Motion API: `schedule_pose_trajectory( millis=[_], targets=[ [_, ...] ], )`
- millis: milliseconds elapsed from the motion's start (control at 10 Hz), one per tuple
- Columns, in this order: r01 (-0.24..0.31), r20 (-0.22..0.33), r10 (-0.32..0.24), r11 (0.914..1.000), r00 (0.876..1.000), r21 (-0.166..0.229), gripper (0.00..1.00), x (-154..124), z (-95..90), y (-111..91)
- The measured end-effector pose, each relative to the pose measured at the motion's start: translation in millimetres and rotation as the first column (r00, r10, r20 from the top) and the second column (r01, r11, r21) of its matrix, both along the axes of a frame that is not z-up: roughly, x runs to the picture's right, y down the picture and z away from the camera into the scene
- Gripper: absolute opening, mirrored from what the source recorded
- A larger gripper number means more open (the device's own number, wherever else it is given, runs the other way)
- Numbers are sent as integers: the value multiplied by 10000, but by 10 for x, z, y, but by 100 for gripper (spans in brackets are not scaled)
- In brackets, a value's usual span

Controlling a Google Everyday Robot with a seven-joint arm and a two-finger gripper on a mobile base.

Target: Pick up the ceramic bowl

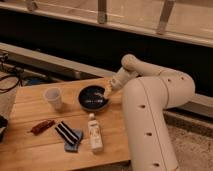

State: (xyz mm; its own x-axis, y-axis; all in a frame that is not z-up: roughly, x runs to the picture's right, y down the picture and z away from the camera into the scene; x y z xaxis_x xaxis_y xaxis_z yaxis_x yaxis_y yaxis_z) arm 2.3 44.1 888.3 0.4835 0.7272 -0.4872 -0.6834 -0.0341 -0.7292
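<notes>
The ceramic bowl (90,100) sits upright, mouth up, tool (107,93) at its rim.

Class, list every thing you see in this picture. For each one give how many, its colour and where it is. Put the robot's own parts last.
table: 1, light wood, under all the small things
bowl: 1, black, middle of the table toward the back
cup: 1, white, upright, left of the bowl
bottle: 1, white, lying in front of the bowl
snack: 1, red-brown, front left of the table
cloth: 1, blue, left of the bottle
strips: 2 as far as can be told, dark, on the cloth
cables: count unclear, dark, off the table's left end
arm: 1, white, right of the table, bent over it
pincer: 1, pale, at the bowl's right rim
</notes>
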Motion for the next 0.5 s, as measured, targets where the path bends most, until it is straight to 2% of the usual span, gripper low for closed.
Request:
schedule_pose_trajectory(
  millis=[100, 200, 300, 500],
  targets=[
    [465, -38, -464, 9983, 9989, 351, 57, -114, -63, -74],
    [842, -203, -831, 9945, 9963, 619, 66, -192, -144, -155],
    [1240, -477, -1198, 9874, 9917, 983, 75, -247, -244, -251],
    [1605, -1180, -1432, 9751, 9826, 1530, 80, -180, -350, -330]
  ],
)
